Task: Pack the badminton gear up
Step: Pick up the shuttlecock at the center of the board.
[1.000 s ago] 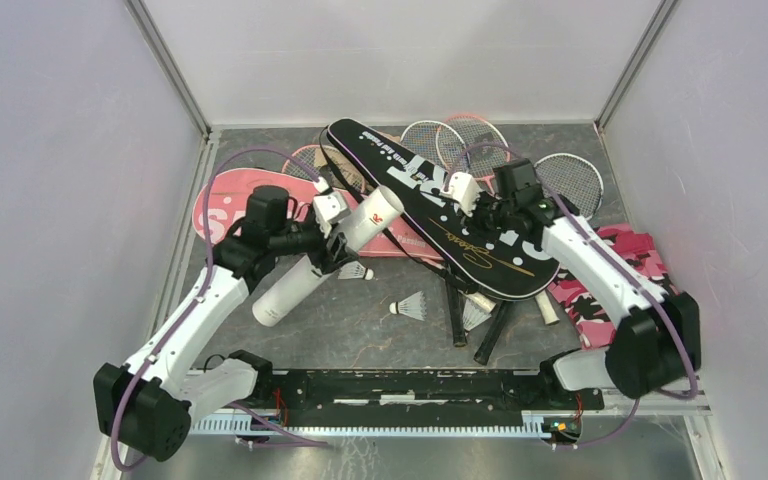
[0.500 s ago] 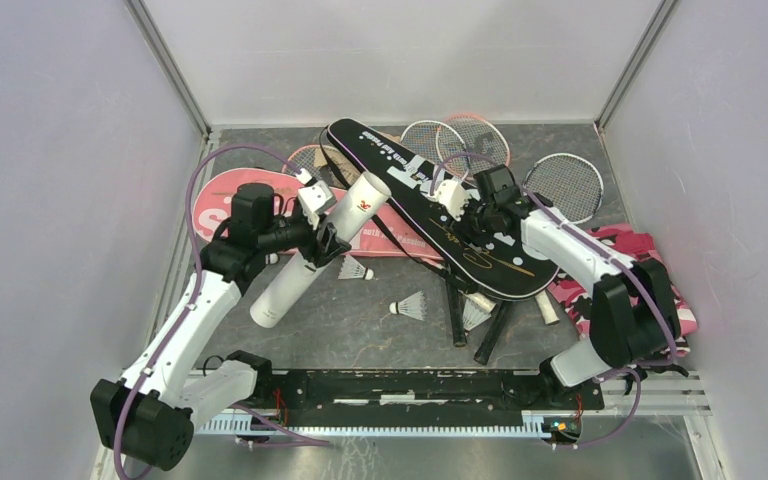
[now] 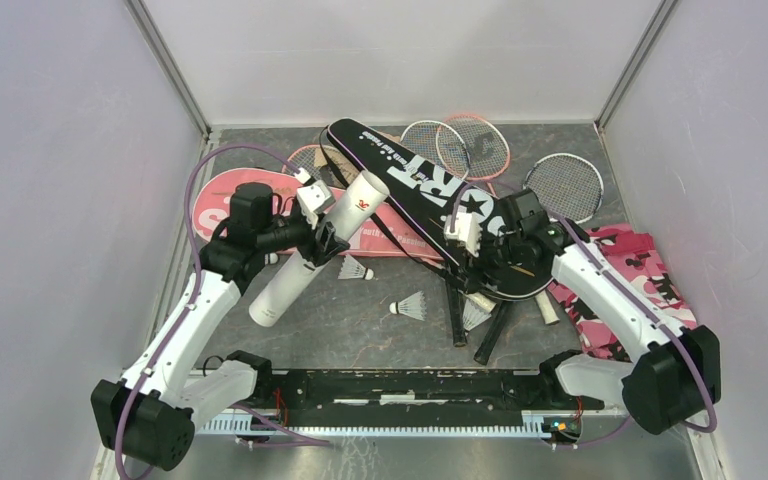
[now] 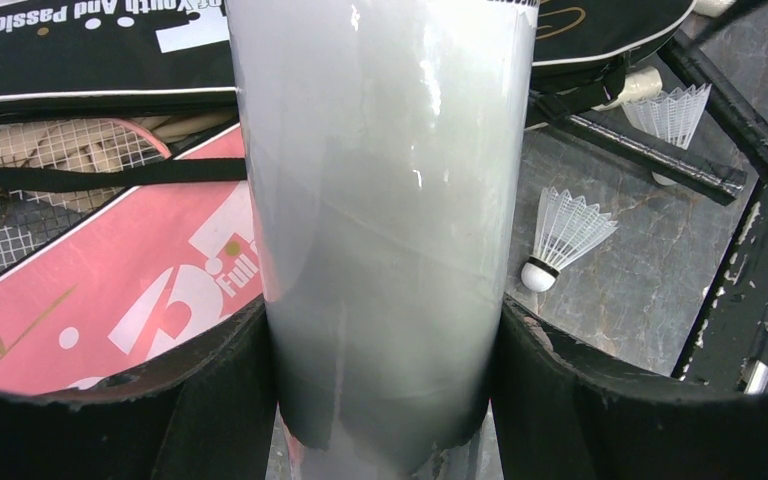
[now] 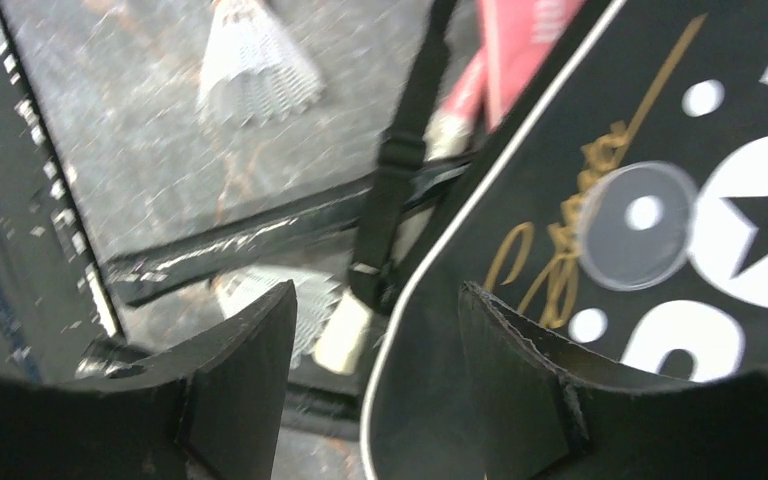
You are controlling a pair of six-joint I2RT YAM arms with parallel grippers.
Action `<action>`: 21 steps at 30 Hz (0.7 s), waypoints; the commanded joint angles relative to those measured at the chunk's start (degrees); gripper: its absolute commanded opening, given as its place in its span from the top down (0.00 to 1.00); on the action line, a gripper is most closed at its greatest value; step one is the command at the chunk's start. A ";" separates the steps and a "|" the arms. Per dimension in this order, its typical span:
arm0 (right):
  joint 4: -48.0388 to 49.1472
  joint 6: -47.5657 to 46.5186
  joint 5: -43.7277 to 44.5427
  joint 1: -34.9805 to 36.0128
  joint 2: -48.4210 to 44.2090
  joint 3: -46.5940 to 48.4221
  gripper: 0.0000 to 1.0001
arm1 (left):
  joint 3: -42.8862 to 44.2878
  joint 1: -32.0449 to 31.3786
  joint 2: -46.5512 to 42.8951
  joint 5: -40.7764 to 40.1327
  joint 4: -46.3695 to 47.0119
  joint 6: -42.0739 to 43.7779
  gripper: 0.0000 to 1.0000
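left tool (image 3: 322, 236) clamped on the white tube (image 3: 288, 287), tilted over the pink cover (image 3: 222, 195); right tool (image 5: 375, 300) open, empty, above the near edge of the black cover (image 3: 415, 180) — I'd hold the tube steady, pinch the nearest shuttlecock (image 3: 411, 305) on the worktop (image 3: 360, 330) by its cork, feed cork-first.

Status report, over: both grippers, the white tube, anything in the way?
Left gripper shut on white tube, tube tilted. Right gripper open, empty, above black SPORT cover. Shuttlecocks loose on table near the tube.
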 commanded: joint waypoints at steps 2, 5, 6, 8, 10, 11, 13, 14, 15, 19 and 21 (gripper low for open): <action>-11.89 -7.94 -4.24 0.22 -3.32 -2.57 0.33 | 0.75 0.27 -0.85 0.70 2.91 3.92 0.62; -13.58 -9.91 -5.18 0.23 -3.12 -4.67 0.33 | 0.38 0.25 -0.92 1.36 2.93 4.64 0.62; -13.88 -10.51 -5.17 0.24 -2.70 -5.29 0.34 | 0.27 0.25 -1.03 1.71 2.95 4.80 0.62; -14.04 -11.44 -5.12 0.26 -1.56 -6.44 0.36 | 0.19 0.25 -1.05 2.26 2.92 4.84 0.62; -13.57 -11.77 -5.16 0.21 -0.41 -7.50 0.38 | 0.05 0.28 -1.14 2.77 2.96 4.88 0.61; -13.30 -11.99 -5.22 0.17 0.09 -7.96 0.39 | -0.04 0.28 -1.18 3.04 2.93 5.00 0.61; -13.28 -12.51 -5.51 0.20 1.09 -8.50 0.41 | -0.17 0.25 -1.31 3.37 2.95 5.07 0.61; -13.41 -12.80 -5.62 0.26 1.57 -8.67 0.42 | -0.23 0.25 -1.38 3.59 2.82 5.22 0.61; -13.21 -12.92 -5.74 0.23 1.83 -8.80 0.43 | -0.30 0.27 -1.46 3.64 2.87 5.31 0.61; -11.55 -12.58 -5.89 0.22 3.02 -9.42 0.46 | -0.68 0.26 -1.58 3.92 2.87 5.86 0.61; -11.24 -12.80 -6.01 0.22 3.82 -9.30 0.49 | -0.78 0.26 -1.66 4.04 2.83 5.98 0.61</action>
